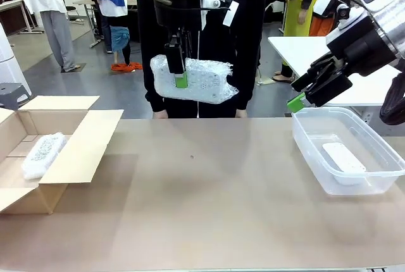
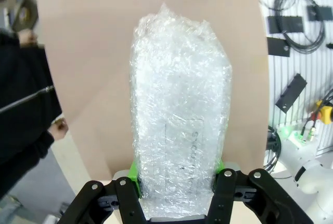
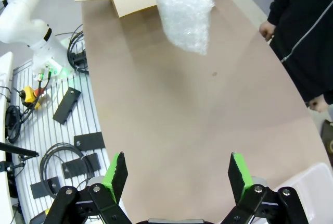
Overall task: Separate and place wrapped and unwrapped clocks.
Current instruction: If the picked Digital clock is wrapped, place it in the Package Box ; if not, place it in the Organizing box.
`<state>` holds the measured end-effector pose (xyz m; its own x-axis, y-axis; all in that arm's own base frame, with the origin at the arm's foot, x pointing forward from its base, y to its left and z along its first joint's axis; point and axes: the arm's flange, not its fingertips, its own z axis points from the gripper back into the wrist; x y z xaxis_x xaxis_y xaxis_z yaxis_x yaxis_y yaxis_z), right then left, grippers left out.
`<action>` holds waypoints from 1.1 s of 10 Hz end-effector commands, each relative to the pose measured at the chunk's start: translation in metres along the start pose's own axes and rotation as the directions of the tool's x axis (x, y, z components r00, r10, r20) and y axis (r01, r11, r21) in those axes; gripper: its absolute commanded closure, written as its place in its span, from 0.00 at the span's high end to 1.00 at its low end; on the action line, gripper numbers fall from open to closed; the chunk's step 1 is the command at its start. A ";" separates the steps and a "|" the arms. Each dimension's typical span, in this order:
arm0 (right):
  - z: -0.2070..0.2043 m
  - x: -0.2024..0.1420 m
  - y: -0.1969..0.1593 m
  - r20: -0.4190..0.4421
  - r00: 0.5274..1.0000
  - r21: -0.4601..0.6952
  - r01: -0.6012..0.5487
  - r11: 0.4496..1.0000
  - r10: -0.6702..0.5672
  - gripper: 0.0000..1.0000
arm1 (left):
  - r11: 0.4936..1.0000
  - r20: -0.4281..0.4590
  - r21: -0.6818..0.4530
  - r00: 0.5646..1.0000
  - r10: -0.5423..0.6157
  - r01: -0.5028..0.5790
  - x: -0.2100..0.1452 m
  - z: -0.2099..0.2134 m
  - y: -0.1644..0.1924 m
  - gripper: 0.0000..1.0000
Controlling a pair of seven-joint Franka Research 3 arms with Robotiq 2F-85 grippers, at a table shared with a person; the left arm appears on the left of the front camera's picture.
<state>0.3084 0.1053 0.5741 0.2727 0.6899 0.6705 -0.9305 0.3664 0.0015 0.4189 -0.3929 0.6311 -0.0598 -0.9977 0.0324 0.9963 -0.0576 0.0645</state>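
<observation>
My left gripper (image 1: 180, 77) hangs high over the table's far middle, shut on a bubble-wrapped clock (image 1: 193, 80). Its wrist view shows that bundle (image 2: 179, 125) clamped between the green pads (image 2: 134, 171). From the right wrist view the same bundle (image 3: 184, 10) hangs above the table. Another wrapped clock (image 1: 43, 155) lies inside the cardboard box (image 1: 76, 158) at the left. A smooth white unwrapped clock (image 1: 343, 157) rests in the clear plastic tub (image 1: 345, 148) at the right. My right gripper (image 1: 302, 95) hovers open above the tub's far left corner, its fingers (image 3: 117, 174) spread with nothing between them.
A person in black stands at the far edge behind the held bundle, a hand (image 3: 269, 28) resting at the table edge. The brown tabletop (image 1: 202, 196) stretches bare between box and tub. Cables and black plates lie on a rack (image 3: 62, 130) beside the table.
</observation>
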 end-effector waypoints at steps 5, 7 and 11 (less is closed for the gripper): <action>-0.001 0.000 -0.001 0.023 1.000 0.026 -0.006 1.000 0.005 1.00 | 0.361 -0.033 -0.027 0.362 0.932 -0.932 -0.220 0.016 0.001 0.53; -0.001 0.000 -0.001 0.023 1.000 0.026 -0.006 1.000 0.005 1.00 | 0.028 -0.026 -0.095 0.030 0.999 -0.995 -0.304 -0.013 -0.044 0.53; -0.001 0.000 -0.001 0.023 1.000 0.026 -0.006 1.000 0.005 1.00 | -0.279 0.082 -0.045 -0.282 0.956 -0.959 -0.399 -0.118 -0.048 0.53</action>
<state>0.3083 0.1049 0.5743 0.2729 0.6892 0.6712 -0.9303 0.3668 0.0016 0.3903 0.0144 0.5124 0.9840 0.1669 0.0623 -0.1596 0.9812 -0.1086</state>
